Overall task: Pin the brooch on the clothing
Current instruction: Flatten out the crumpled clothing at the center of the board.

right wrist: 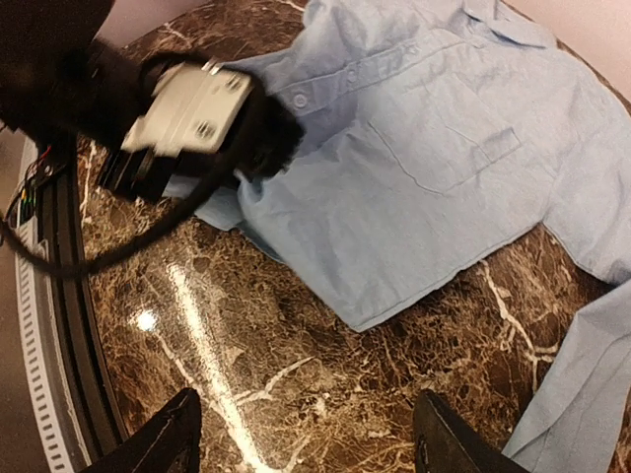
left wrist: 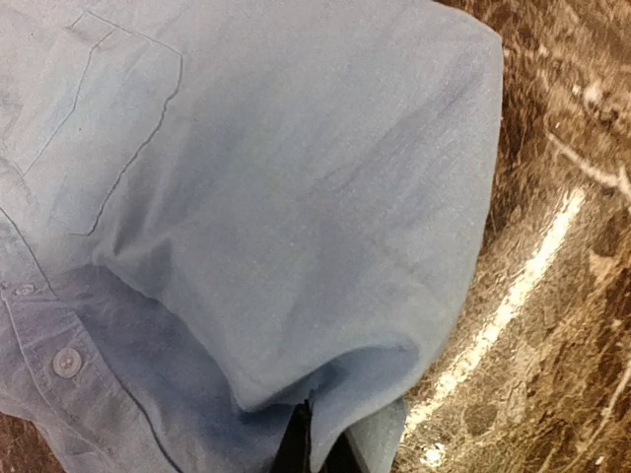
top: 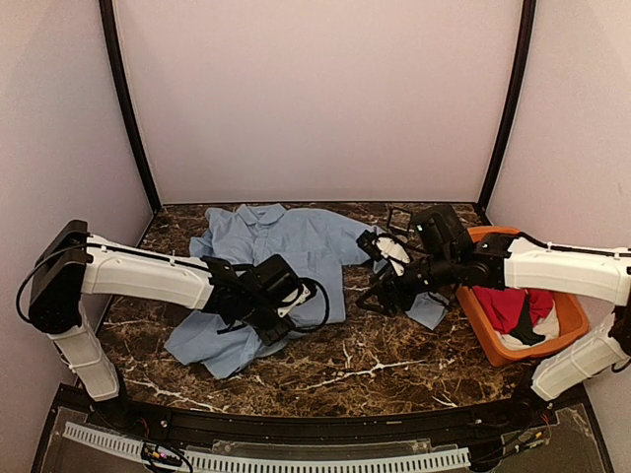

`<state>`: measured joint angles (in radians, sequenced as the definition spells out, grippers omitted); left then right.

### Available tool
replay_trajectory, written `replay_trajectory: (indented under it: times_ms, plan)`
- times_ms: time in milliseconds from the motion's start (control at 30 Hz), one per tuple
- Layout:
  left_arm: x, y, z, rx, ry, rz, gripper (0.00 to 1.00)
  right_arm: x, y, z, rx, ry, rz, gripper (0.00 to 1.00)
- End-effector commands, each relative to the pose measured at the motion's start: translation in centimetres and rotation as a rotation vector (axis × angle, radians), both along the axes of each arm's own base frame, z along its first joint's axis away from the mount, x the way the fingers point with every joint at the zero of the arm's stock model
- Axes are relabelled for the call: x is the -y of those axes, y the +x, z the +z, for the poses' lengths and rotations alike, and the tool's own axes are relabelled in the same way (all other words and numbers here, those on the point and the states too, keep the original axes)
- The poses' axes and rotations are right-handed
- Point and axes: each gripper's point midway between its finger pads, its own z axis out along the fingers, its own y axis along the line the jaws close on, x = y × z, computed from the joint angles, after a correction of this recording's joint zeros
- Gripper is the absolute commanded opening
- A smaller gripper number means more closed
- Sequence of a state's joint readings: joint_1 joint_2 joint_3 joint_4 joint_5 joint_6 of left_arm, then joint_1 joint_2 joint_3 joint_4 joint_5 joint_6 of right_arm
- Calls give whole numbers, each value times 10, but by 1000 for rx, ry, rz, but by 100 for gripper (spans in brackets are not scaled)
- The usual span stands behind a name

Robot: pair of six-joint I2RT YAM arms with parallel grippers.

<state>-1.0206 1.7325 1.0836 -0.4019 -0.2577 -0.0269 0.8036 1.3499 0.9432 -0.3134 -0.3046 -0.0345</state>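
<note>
Left gripper (left wrist: 304, 445) is pinching shut on a near fold of the shirt (top: 286, 241), which is lying rumpled mid-table, collar far. Right gripper (right wrist: 311, 441) is hovering, fingers apart, over the table (top: 375, 365). Cloth is looking thin, limp and light, likely bunching; a doubled hem seems the best hold. Brooch is not showing.

The light blue shirt (top: 296, 241) lies rumpled, front upward, collar away.
</note>
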Motion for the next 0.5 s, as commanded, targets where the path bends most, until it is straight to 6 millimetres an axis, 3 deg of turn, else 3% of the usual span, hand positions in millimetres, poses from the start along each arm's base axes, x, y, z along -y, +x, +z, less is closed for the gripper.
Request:
replay_trajectory:
  times_ms: [0, 100, 200, 267, 400, 467]
  plan:
    - [15, 1, 47, -107, -307, -21, 1, -21, -31, 17, 245, 63, 267, 70]
    - [16, 11, 61, -192, -449, 9, 1, -32, -45, 14, 433, 70, 402, 70]
    - [17, 19, 62, -260, -522, 33, 1, -43, -51, 1, 575, 37, 519, 71]
    - [14, 25, 61, -309, -571, 62, 1, -52, -38, -12, 649, -53, 528, 70]
    - [15, 24, 57, -392, -639, 74, 1, -71, -8, -47, 734, -247, 533, 57]
    - [15, 23, 57, -417, -659, 74, 1, -80, 4, -66, 791, -319, 532, 57]
